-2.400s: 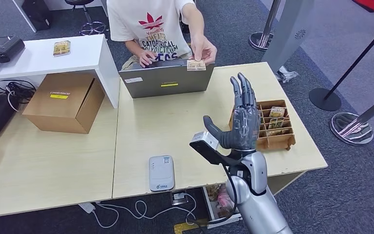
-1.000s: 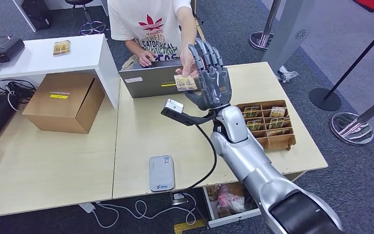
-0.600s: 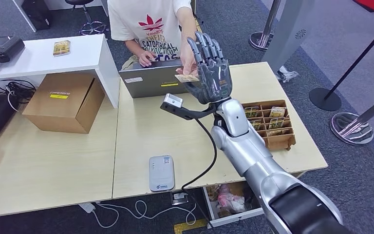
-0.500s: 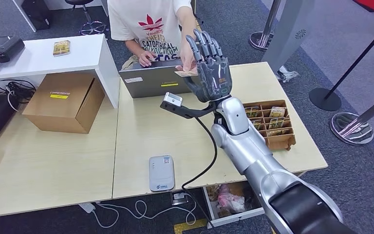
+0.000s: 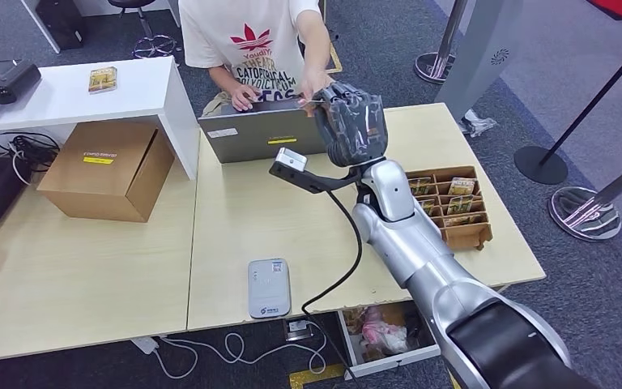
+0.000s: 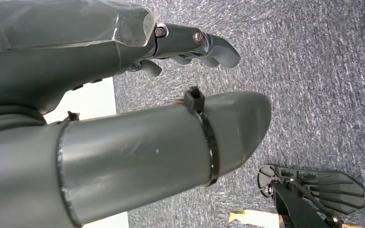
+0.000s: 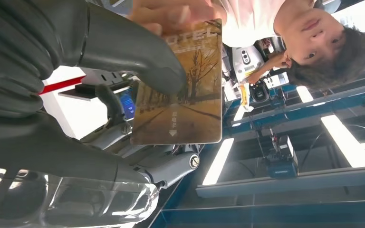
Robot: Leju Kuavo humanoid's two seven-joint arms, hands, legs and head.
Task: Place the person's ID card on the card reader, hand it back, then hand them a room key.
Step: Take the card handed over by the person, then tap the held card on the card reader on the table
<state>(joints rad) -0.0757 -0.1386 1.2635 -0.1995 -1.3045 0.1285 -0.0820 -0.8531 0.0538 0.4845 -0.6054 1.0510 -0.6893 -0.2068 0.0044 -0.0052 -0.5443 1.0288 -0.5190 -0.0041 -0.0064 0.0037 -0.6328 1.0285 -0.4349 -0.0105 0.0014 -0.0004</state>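
A robot's silver right arm reaches forward over a pale wooden table (image 5: 235, 211) towards a seated person in a white printed T-shirt (image 5: 247, 36). The right hand (image 5: 351, 121) is raised above the far edge of the table, just behind an open grey laptop (image 5: 263, 134), and its dark fingers are curled in over a card. From the camera at that wrist, the room key card (image 7: 183, 85) shows plainly: a brownish card printed with a tree-lined road, pinched between the thick grey thumb (image 7: 133, 52) and the darker fingers beneath it. The person's hand (image 5: 314, 81) meets the robot's hand at the card's far end, and their fingertips also touch the card, so both are holding it at this moment. On the near part of the table, well apart from the hands, lies a small white card reader (image 5: 268, 287) lying flat. To the right of the robot's arm stands a brown wooden organiser (image 5: 453, 231) with compartments holding several room key cards (image 5: 460, 186). A cardboard box (image 5: 109, 170) sits on the table to the left. The left hand (image 6: 123, 118) hangs over grey carpet, its fingers loosely curled with nothing in them.
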